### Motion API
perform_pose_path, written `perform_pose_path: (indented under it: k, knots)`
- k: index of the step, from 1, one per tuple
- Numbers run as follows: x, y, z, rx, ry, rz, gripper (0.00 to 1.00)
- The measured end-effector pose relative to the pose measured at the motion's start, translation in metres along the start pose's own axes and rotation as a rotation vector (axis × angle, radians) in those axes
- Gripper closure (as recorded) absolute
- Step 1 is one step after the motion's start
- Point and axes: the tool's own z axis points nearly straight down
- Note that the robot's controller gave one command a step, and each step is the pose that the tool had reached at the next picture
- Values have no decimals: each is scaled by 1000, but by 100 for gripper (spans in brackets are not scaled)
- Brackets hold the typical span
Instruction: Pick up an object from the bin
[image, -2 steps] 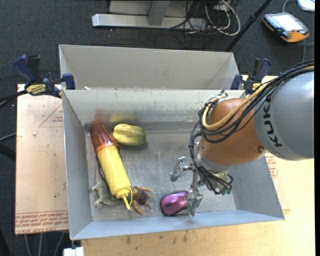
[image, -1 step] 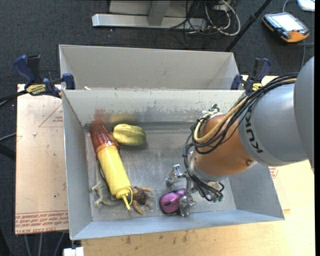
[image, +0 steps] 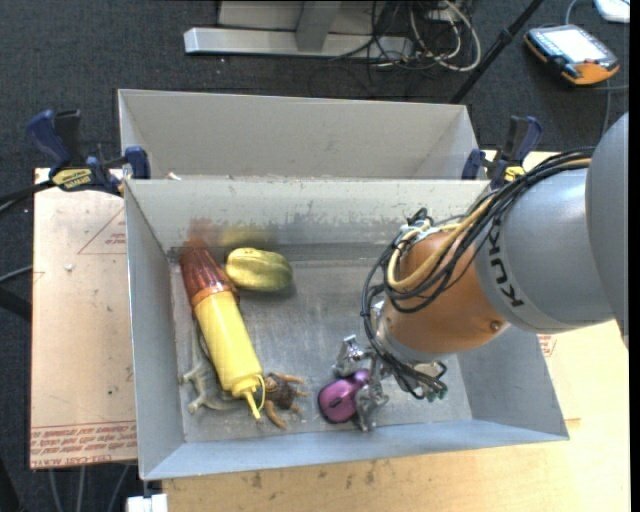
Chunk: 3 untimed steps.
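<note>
**Bin (image: 150, 320) seen from above, arm (image: 560, 250) entering from the right of the frame.** The jaws hang over the lower centre-right of the bin floor, below the orange wrist cover (image: 440, 300) and its cables. Just beside them, on their left, lies a small purple rounded thing (image: 336, 399), touching or all but touching the metal of the tool. It is the thing nearest the jaws and, by judgement, the likely one to be taken. It shows no marked long axis, so the coming move seems to turn on a small shift toward the left of the frame, not on a turn of the wrist.

Left of the purple thing lies a brown toy figure (image: 282, 390). Further left is a yellow squeeze bottle (image: 228, 340) with a red-brown cap, its long axis running from upper left to lower centre. A grey toy figure (image: 200, 392) lies at its lower end, and a yellow-green oval fruit (image: 259, 270) lies by the far wall.

Whether the jaws stand apart or together cannot be told, because cover and cables hide their upper part and the metal below merges with the grey floor. Whether the purple thing sits between them or merely beside them is likewise unclear, and its right side is cut off by the tool
</note>
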Motion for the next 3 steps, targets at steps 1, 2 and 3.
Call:
perform_pose_path:
  k: [1, 2, 3]
  knots:
    - [1, 1, -1, 0, 0, -13, 100]
    - [0, 0, -2, -1, 5, -18, 100]
    - [-1, 0, -6, -4, 12, -14, 100]
